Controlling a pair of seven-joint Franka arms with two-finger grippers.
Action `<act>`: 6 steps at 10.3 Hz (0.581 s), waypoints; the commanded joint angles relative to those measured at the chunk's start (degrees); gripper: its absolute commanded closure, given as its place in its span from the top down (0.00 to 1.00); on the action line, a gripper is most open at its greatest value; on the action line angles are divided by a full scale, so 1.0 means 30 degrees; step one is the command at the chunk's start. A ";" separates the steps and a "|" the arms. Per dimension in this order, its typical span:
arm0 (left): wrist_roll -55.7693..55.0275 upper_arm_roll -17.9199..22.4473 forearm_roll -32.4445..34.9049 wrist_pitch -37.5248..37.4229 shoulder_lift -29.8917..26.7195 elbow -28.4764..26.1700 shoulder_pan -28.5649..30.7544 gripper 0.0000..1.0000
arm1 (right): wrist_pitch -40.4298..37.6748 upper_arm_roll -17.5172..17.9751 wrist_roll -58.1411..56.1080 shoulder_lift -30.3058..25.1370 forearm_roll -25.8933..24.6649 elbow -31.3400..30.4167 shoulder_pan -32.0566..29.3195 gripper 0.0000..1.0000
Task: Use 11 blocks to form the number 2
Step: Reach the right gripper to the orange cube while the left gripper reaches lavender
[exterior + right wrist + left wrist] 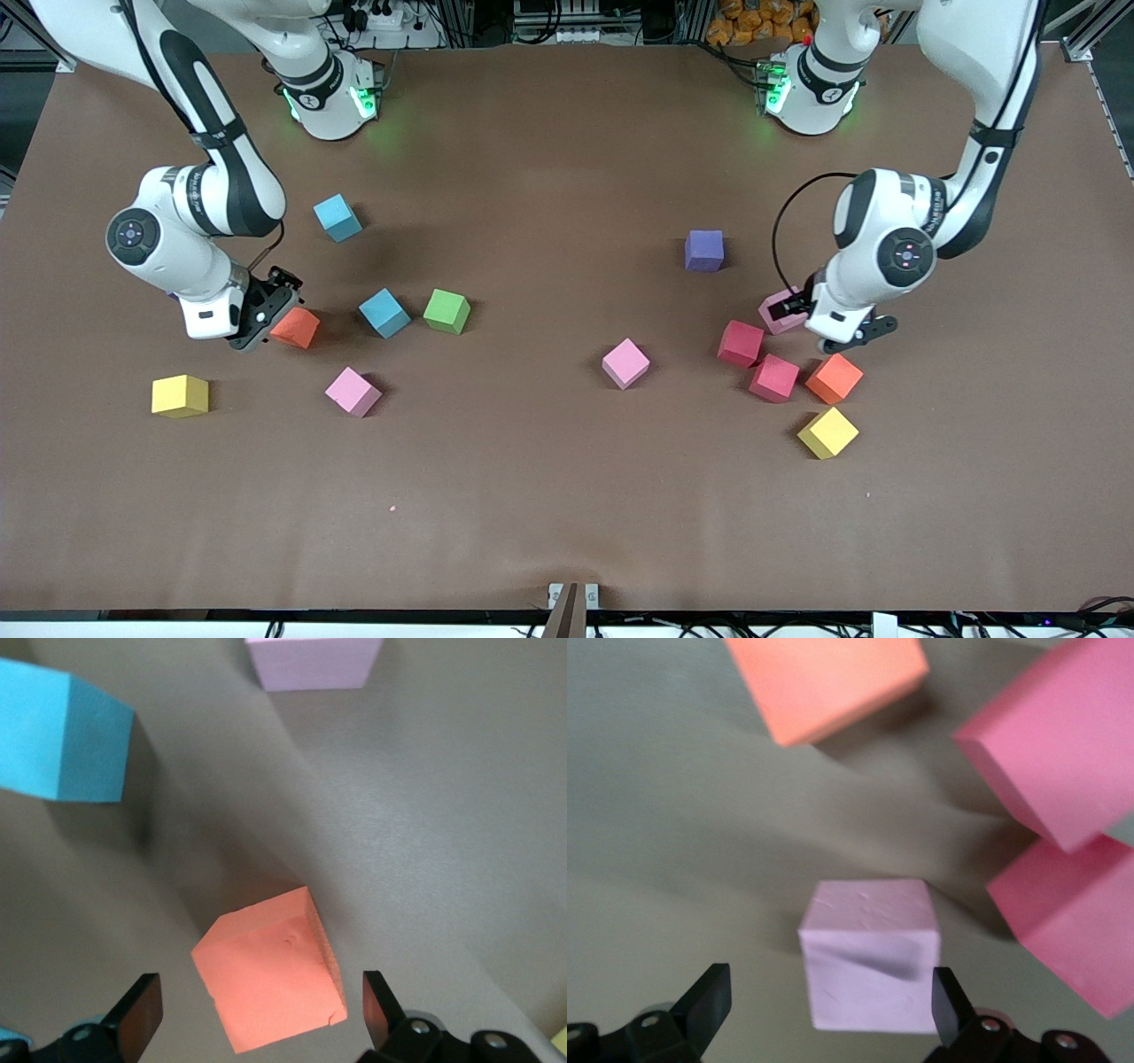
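Note:
The blocks lie scattered in two groups, and no number 2 is in view. My left gripper (795, 310) (830, 1001) is open, low over a pink block (778, 312) (870, 957) that sits below its fingers, untouched. Two crimson blocks (741, 343) (773, 377) and an orange block (834, 378) (828, 682) lie just beside it. At the right arm's end my right gripper (270, 319) (259, 1001) is open above another orange block (297, 328) (270, 970), which lies askew to the fingers.
Around the right gripper lie two cyan blocks (384, 312) (337, 217), a green one (446, 310), a pink one (353, 391) and a yellow one (180, 395). Mid-table sits a pink block (625, 363). A purple block (704, 250) and a yellow block (827, 432) lie near the left gripper.

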 commanded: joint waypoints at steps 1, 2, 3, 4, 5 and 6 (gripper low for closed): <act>-0.0569 -0.0189 0.0447 0.1067 -0.0144 -0.0659 0.0294 1.00 | 0.0554 0.0180 -0.2793 0.0328 -0.0054 -0.0160 -0.0394 1.00; -0.0629 -0.0189 0.0447 0.1131 -0.0027 -0.0689 0.0294 1.00 | 0.0641 0.0151 -0.2804 0.0416 -0.0054 -0.0450 -0.0482 1.00; -0.0658 -0.0218 0.0447 0.1131 -0.0141 -0.0603 0.0294 1.00 | 0.0758 0.0151 -0.3181 0.0765 -0.0054 -0.0482 -0.0627 1.00; -0.0804 -0.0219 0.0273 0.1131 -0.0201 -0.0428 0.0352 1.00 | 0.1253 0.0151 -0.3678 0.1000 -0.0054 -0.0483 -0.0629 1.00; -0.1182 -0.0219 0.0184 0.1131 -0.0259 -0.0368 0.0382 1.00 | 0.1867 0.0122 -0.4582 0.1264 -0.0083 -0.0454 -0.0629 1.00; -0.1534 -0.0248 0.0183 0.1219 -0.0086 -0.0396 0.0353 1.00 | 0.2598 0.0093 -0.5200 0.1701 -0.0054 -0.0424 -0.0687 1.00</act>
